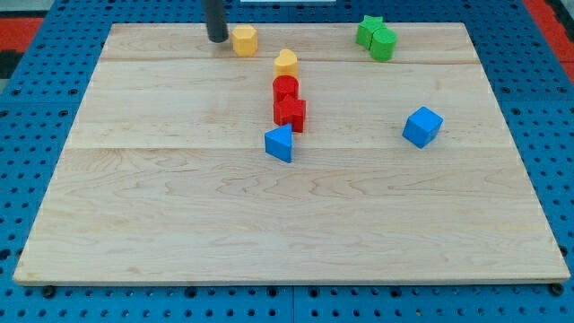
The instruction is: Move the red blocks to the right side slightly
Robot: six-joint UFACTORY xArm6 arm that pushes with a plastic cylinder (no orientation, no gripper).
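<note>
Two red blocks stand together near the board's upper middle: a red round block (285, 88) and, touching it below, a red star-shaped block (290, 112). My tip (218, 39) is near the view's top, well up and to the left of the red blocks, just left of a yellow hexagonal block (244, 39). A yellow heart-shaped block (286, 62) sits right above the red round block. A blue triangular block (280, 144) lies just below the red star.
A blue cube (422, 126) sits at the right. Two green blocks (377, 38) stand together at the top right. The wooden board (179, 224) lies on a blue pegboard surface.
</note>
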